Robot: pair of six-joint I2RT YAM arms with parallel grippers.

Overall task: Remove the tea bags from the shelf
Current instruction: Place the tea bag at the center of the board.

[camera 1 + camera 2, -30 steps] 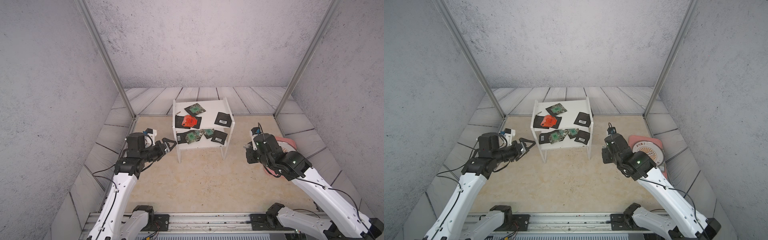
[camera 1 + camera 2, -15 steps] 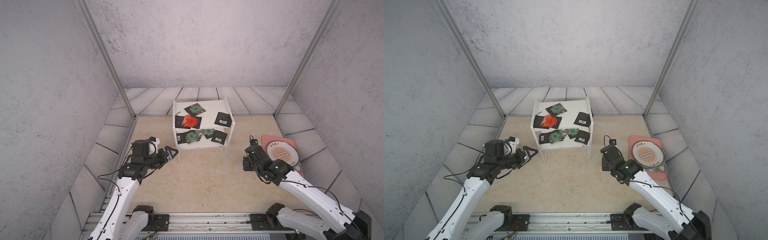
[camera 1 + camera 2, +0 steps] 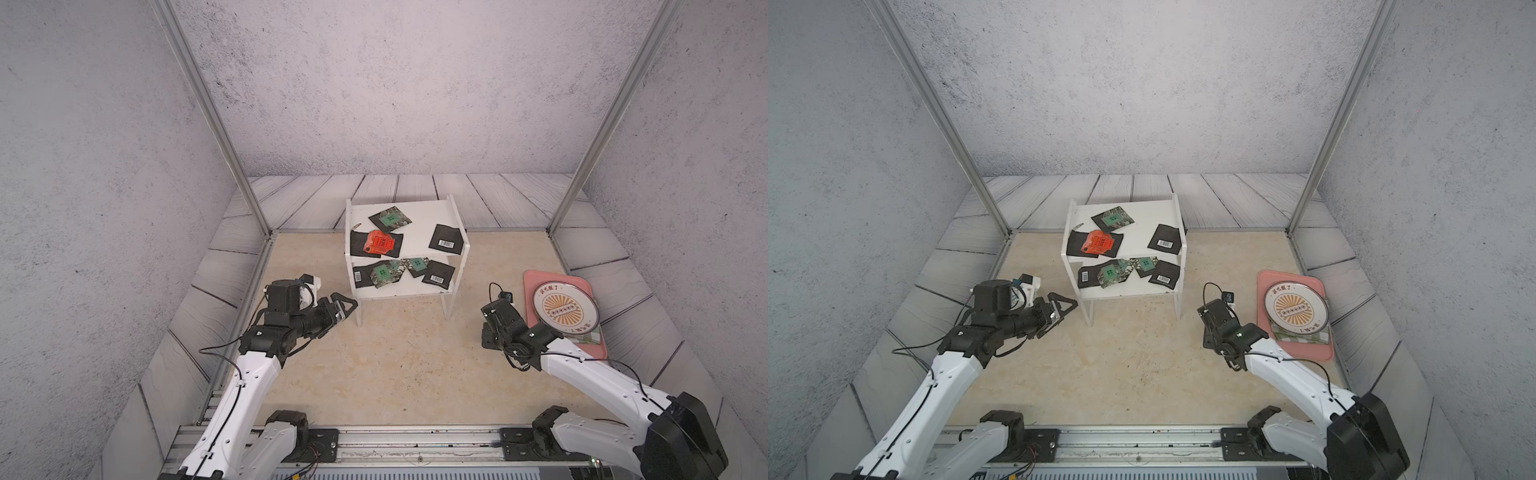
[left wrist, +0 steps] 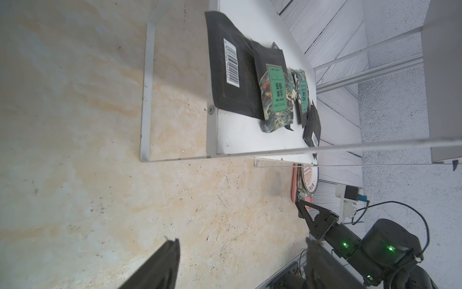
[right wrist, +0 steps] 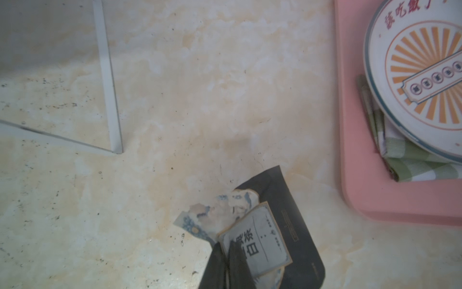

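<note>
So, shelf (image 3: 415, 214): white, two tiers, at the middle back of the floor (image 3: 395, 365), seen in both top views.
Top tier: four bags show. A green-label bag (image 3: 390, 219) lies at the back, a red bag (image 3: 378, 242) lies on a black bag (image 3: 356, 246), and a barcode bag (image 3: 446, 240) sits at the right edge.
Lower tier: four bags in an overlapping row. From the left they are a lower barcode bag (image 3: 362, 277), a front green bag (image 3: 384, 272), a rear green bag (image 3: 417, 264) and another barcode bag (image 3: 437, 275).
Left gripper (image 3: 349, 305): fingers wide apart and empty. It sits well above the floor, just beside the shelf's front left leg, and points toward the lower tier.
Bags vs left fingers: in the left wrist view the left lower barcode bag is the nearest. It lies ahead of the fingertips, past the leg, and is well apart from them.
Right gripper (image 5: 226, 247): fingers together, clamped on the held bag (image 5: 275, 225), which is black with a white label.
Held bag vs right fingers: the pinch is at the label's edge, and most of the bag juts out past the fingertips.
Held bag, place: low over the floor between the shelf's right leg and the tray (image 3: 536, 278), nearer the tray. Whether it touches the floor I cannot tell.
Tray: pink, right of the shelf, carrying a plate (image 3: 565, 307) on a checked cloth (image 5: 412, 165).
</note>
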